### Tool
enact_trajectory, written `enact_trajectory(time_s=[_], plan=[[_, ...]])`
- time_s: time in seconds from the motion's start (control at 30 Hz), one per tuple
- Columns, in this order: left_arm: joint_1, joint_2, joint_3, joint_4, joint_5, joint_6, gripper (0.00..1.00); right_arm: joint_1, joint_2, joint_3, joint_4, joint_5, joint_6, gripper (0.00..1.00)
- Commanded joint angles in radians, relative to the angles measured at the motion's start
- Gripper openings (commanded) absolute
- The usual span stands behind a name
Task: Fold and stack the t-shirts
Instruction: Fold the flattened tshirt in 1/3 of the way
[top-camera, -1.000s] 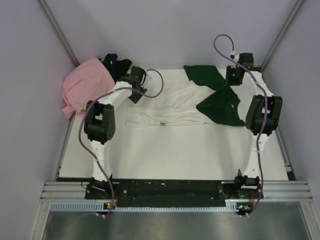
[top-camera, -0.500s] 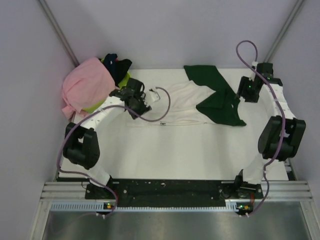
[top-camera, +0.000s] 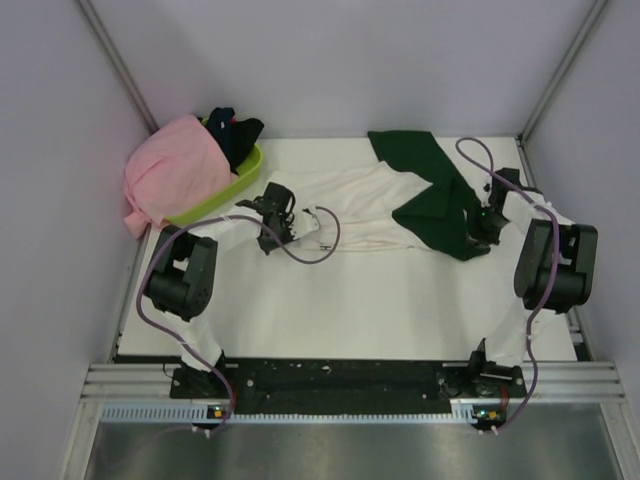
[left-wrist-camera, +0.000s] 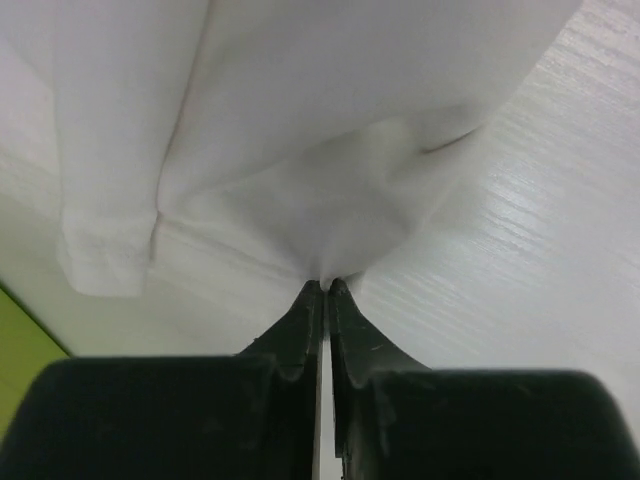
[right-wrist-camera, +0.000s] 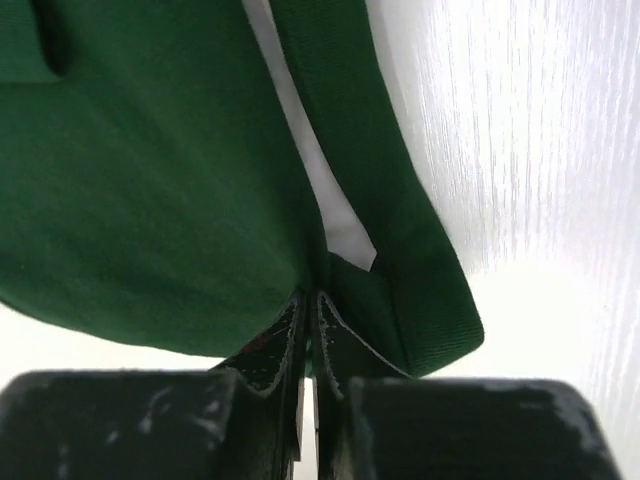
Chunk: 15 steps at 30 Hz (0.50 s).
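A white t-shirt (top-camera: 360, 205) with dark green sleeves (top-camera: 440, 205) lies spread across the far middle of the table. My left gripper (top-camera: 270, 240) sits low at its left hem corner. In the left wrist view the gripper (left-wrist-camera: 325, 286) is shut on a pinch of white cloth (left-wrist-camera: 300, 130). My right gripper (top-camera: 475, 242) is down at the near corner of the right sleeve. The right wrist view shows it (right-wrist-camera: 310, 296) shut on the green cloth (right-wrist-camera: 150, 180). A pink t-shirt (top-camera: 175, 175) and dark t-shirts (top-camera: 232, 130) lie at the back left.
A lime-green basket (top-camera: 232, 185) stands at the back left corner, with the pink shirt draped over its left side and the dark shirts inside. Grey walls close in on both sides of the white table (top-camera: 380, 300). Purple cables loop from both wrists.
Both arms came down and nearer onto the shirt. Both grippers went from open to shut, the left on the white hem, the right on the green sleeve.
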Motion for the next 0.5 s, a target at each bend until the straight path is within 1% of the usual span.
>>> enact_trajectory(time_s=[0.0,0.1,0.2,0.37,0.47], plan=[[-0.002,-0.009,-0.038,0.062,-0.021,0.004,0.00,-0.006,-0.078,-0.053,0.011,0.049,0.031,0.00],[0.009,-0.048,-0.067,0.049,-0.066,0.017,0.00,-0.040,-0.177,-0.114,0.008,0.032,0.057,0.00],[0.034,-0.113,-0.104,0.013,-0.069,0.030,0.00,-0.093,-0.286,-0.191,0.000,-0.022,0.077,0.00],[0.055,-0.187,-0.144,-0.147,-0.061,0.046,0.00,-0.185,-0.424,-0.336,-0.009,-0.151,0.135,0.00],[0.067,-0.215,-0.160,-0.257,-0.035,0.055,0.00,-0.190,-0.489,-0.413,-0.026,-0.184,0.163,0.00]])
